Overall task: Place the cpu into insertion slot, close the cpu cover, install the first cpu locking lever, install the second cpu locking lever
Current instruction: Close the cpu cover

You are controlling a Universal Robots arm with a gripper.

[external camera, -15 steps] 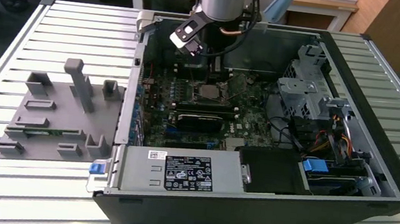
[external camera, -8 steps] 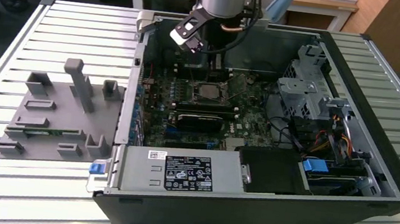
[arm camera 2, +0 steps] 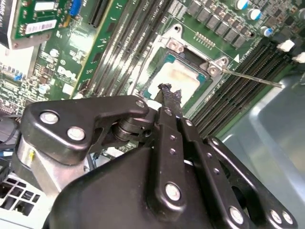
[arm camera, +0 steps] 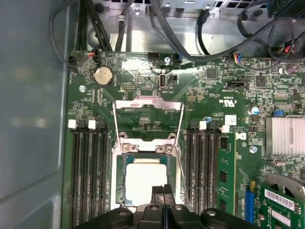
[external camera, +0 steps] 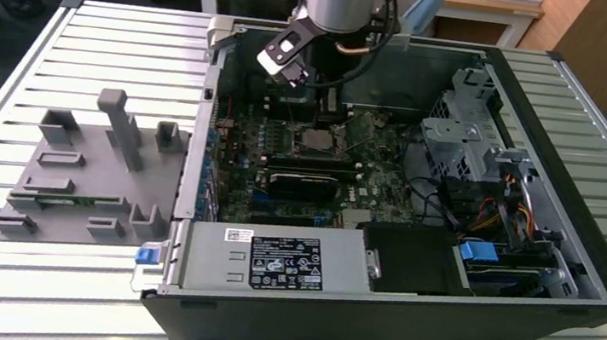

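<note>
Motherboard (arm camera: 143, 76) in the first wrist view carries cpu (arm camera: 145, 179) beneath clenched hand (arm camera: 164, 191).

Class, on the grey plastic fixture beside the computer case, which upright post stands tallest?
The narrow grey post near the fixture's middle: it rises above the squat post nearer the case and the wide block on the exterior view's left.

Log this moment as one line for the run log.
cpu: seated in insertion slot | cpu cover: open, swung back | gripper: shut, tips over cpu
</note>
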